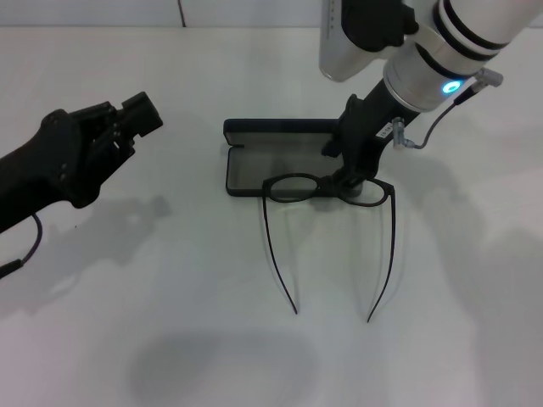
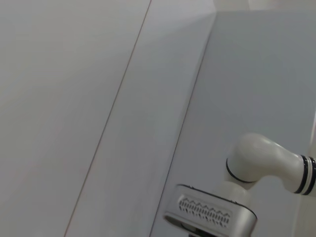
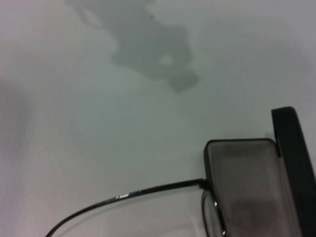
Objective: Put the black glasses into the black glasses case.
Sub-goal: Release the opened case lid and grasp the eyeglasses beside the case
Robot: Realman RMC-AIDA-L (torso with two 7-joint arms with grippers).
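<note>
My right gripper (image 1: 350, 181) is not yet closed on the thin black-framed glasses (image 1: 327, 188) at their right lens, front bar over the near edge of the open black hard-shell case (image 1: 280, 157), temples unfolded, trailing away from the case over the white table (image 1: 170, 339). I should lower level (temples may snag the rim). My left gripper (image 1: 140, 114) hangs well left of the case; it is nearly closed.
</note>
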